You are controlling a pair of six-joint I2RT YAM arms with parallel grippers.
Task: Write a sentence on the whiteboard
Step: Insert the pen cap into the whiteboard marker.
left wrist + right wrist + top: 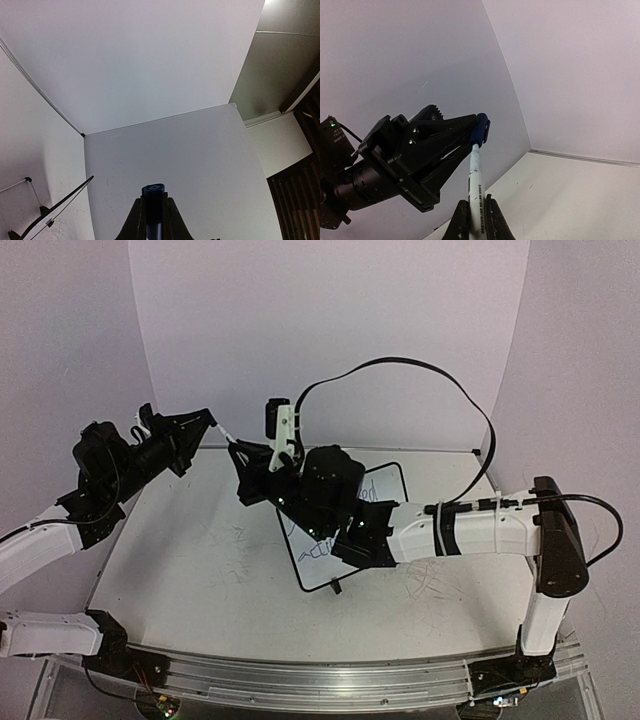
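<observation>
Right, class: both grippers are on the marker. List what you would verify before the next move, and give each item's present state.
1. Right gripper shut on the marker barrel: ok.
2. Left gripper shut on the blue cap: ok.
3. Cap fully seated on the marker: cannot tell.
4. Whiteboard on the table, partly under the right arm: ok.
5. Sentence finished: cannot tell, the arm hides most of it.
</observation>
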